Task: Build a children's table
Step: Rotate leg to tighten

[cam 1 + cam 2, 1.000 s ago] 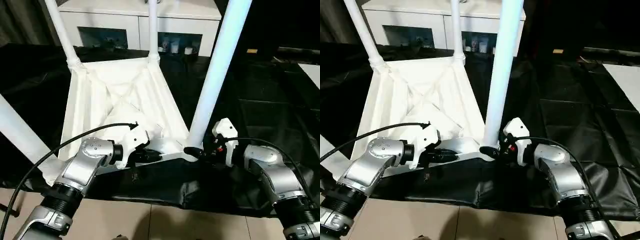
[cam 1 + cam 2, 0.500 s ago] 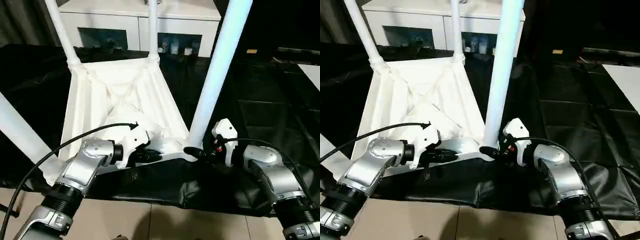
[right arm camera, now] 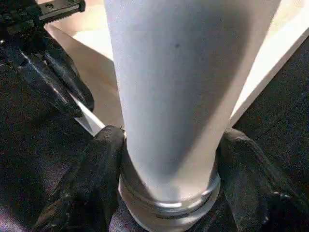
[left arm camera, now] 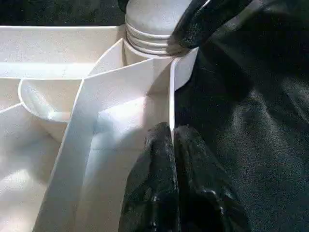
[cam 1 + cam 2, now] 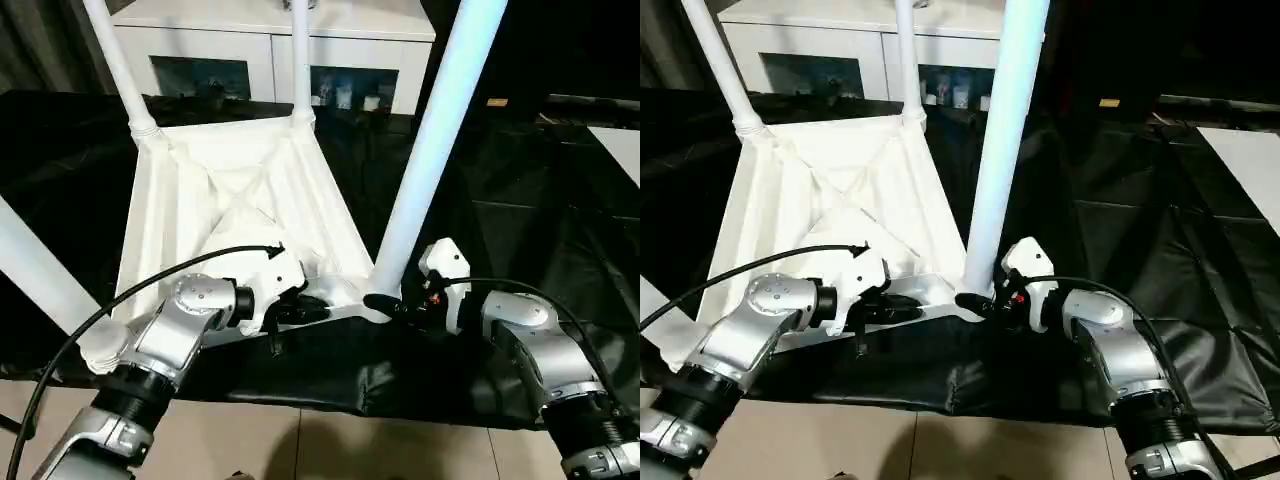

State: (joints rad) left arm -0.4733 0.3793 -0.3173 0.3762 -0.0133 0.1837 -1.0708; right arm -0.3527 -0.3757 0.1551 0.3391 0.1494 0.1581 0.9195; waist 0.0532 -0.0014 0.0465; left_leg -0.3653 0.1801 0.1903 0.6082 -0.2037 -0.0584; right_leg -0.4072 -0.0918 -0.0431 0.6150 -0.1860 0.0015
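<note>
Lying upside down on black sheeting [image 5: 520,250]: white tabletop [image 5: 225,215], ribbed underside up, four rounded corner sockets each filled by a white leg. Two far legs [image 5: 118,62] [image 5: 299,55] upright in the back sockets, just before a white cabinet [image 5: 270,40] with glass doors; small jars dimly visible behind the glass, contents impossible to tell. Near-left leg [image 5: 35,275] seated in its socket at the front left corner. Near-right leg [image 5: 435,150] standing in the front right socket [image 4: 154,34].

Right gripper [image 3: 166,159] clasping the base of that near-right leg, one black finger pressed on each side just above the socket's ribbed collar. Left gripper [image 4: 172,145] pinched shut on the thin front rim of the tabletop, beside the same socket, fingers nearly meeting across the wall.
</note>
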